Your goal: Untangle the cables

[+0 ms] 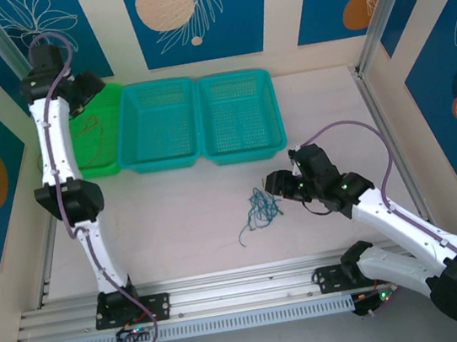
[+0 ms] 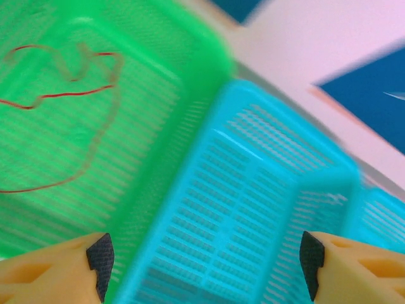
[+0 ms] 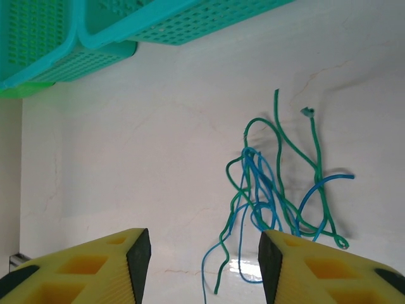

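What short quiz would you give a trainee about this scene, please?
1. True or false: the red wire lies in the green basket.
2. Where is the tangle of blue and green wires? A: in a teal basket. B: on the table. C: in the green basket.
3. Fill in: the left hand is ___ (open or shut).
Key: 1 true; 2 B; 3 open.

Red cable [image 2: 69, 94] lies loosely looped, upper left in left wrist view. Blue and green cables [image 1: 259, 209] lie tangled, centre of top view.
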`<state>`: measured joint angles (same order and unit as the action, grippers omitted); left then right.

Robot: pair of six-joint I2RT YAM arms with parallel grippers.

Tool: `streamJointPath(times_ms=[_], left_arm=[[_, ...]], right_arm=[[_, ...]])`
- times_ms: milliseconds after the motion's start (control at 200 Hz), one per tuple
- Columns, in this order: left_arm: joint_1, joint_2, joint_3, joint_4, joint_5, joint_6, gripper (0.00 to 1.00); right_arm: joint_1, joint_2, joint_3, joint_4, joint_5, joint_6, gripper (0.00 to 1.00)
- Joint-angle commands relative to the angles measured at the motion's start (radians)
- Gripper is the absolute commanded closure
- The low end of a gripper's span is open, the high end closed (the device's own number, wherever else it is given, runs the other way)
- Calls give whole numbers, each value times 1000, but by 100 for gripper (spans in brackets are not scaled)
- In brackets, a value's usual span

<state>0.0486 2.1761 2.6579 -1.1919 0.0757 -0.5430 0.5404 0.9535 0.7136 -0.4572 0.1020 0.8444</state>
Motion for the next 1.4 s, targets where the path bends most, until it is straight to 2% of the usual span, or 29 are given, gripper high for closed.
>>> streamJointPath(times_ms=[0, 105, 220, 330, 500, 610, 735, 835, 960, 1045, 1175, 1245, 1395], left_arm=[[-186, -178, -41, 17, 27, 61, 22], [-347, -349, -313, 194, 28, 107, 22], [-476, -555, -700, 473, 61, 95, 22], [-596, -694, -963, 631, 83, 122, 23], [-728, -795, -1326, 836, 271, 148, 31], [-846, -789, -1474, 883, 290, 151, 36], [-989, -761, -1609, 921, 216, 188, 36], [-1042, -705, -1681, 901, 180, 226, 36], [-1056, -623, -1762, 954, 171, 219, 37], [-1055, -577, -1796, 1011, 178, 203, 38], [-1056, -519, -1826, 1066, 155, 212, 39], [-1056, -493, -1831, 1082, 132, 218, 42], [-1064, -459, -1818, 1071, 82, 246, 54]], right_arm=[[-37, 13, 0, -3, 6, -12, 48], [-98, 22, -15, -10, -28, -18, 46], [-160, 30, -36, -4, -85, -22, 46], [-188, 34, -44, -13, -100, -42, 46], [-198, 51, -58, -13, -110, -61, 43], [-196, 80, -63, 9, -154, -69, 43], [-189, 114, -55, 18, -182, -67, 43], [-182, 126, -48, 26, -198, -68, 43], [-164, 141, -25, 10, -205, -89, 43], [-134, 151, -11, -23, -152, -82, 42], [-66, 168, 0, -46, -62, -63, 31], [-37, 186, 2, -42, -39, -58, 28], [8, 249, 11, -41, 9, -39, 28]])
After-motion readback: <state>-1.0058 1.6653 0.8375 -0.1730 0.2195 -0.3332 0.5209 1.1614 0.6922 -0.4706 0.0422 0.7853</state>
